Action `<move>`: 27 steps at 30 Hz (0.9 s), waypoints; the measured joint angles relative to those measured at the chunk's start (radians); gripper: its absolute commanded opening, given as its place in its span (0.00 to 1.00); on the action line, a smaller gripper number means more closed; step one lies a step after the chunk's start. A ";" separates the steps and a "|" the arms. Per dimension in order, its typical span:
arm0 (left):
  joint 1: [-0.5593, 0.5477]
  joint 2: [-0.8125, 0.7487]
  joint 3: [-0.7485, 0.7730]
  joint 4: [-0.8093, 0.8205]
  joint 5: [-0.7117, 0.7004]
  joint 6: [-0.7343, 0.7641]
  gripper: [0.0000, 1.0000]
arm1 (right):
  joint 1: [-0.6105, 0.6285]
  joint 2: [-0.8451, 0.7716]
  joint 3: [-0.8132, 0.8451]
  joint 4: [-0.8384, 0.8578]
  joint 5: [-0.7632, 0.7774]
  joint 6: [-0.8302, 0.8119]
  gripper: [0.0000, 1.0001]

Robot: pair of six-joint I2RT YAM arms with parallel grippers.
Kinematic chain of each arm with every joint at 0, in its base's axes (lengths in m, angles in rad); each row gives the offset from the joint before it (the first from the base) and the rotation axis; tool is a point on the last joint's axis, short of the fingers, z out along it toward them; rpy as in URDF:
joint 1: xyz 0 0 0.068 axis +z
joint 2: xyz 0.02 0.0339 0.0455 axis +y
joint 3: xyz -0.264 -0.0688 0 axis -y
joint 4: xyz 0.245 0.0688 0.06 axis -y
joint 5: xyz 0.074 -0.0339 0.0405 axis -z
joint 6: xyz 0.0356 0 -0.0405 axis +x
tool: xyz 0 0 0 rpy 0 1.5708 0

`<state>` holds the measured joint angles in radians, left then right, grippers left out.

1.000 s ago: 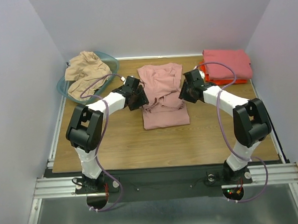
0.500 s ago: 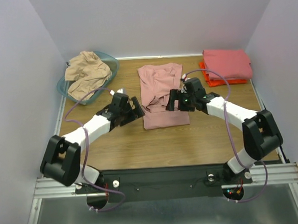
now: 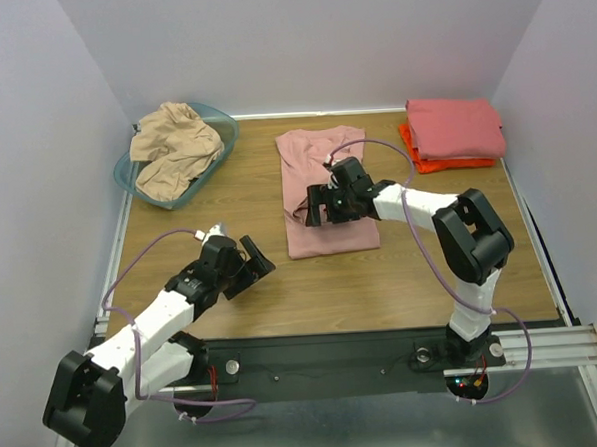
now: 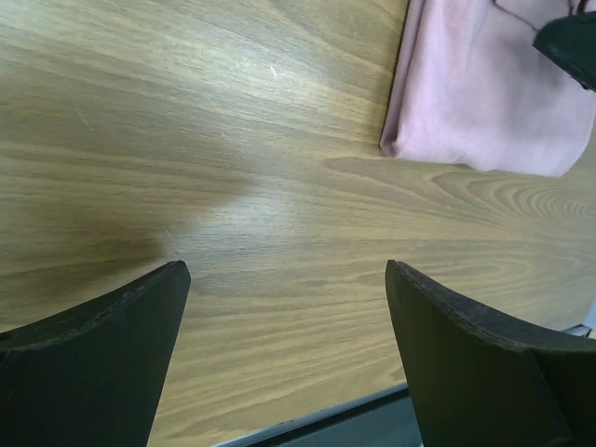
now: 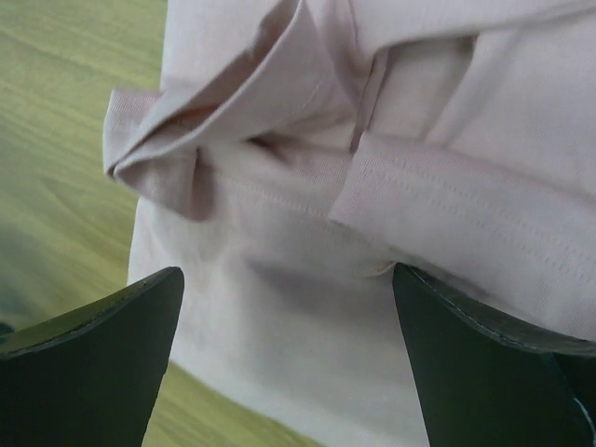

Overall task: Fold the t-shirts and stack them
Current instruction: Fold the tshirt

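Note:
The dusty pink t-shirt (image 3: 327, 187) lies part-folded in the middle of the table, its sleeves turned in; it fills the right wrist view (image 5: 372, 168) and shows at the top right of the left wrist view (image 4: 484, 102). My right gripper (image 3: 316, 211) is open, just above the shirt's left side. My left gripper (image 3: 257, 268) is open and empty over bare wood, near the front left. The coral pink t-shirt (image 3: 456, 125) lies folded on the bright orange t-shirt (image 3: 426, 163) at the back right. The tan-beige t-shirt (image 3: 174, 145) lies crumpled in the basket.
The teal plastic basket (image 3: 218, 160) stands at the back left corner. The table's front edge (image 4: 307, 424) runs just below my left fingers. Grey walls close in the back and both sides.
My left arm has drawn back from the pink shirt toward the front left. My right gripper has swung from the shirt's right edge across to its left side.

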<state>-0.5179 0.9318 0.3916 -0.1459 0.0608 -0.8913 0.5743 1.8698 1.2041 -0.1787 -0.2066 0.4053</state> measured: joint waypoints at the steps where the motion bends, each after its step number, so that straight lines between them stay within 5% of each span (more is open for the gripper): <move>1: 0.000 -0.014 0.000 -0.010 -0.008 -0.008 0.98 | 0.000 0.010 0.010 0.001 0.009 -0.003 1.00; 19: 0.000 -0.074 0.002 -0.093 -0.066 -0.035 0.98 | -0.030 0.302 0.590 0.050 0.459 -0.248 1.00; 24: 0.000 -0.046 0.026 -0.078 -0.065 -0.031 0.98 | -0.038 0.177 0.451 0.071 0.517 -0.224 1.00; 27: 0.000 0.025 0.058 -0.024 -0.048 -0.018 0.98 | -0.041 -0.045 0.168 0.072 0.552 -0.115 1.00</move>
<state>-0.5175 0.9569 0.4492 -0.1703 0.0128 -0.9089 0.5331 1.8244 1.3724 -0.1062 0.3458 0.2901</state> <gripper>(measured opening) 0.985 0.998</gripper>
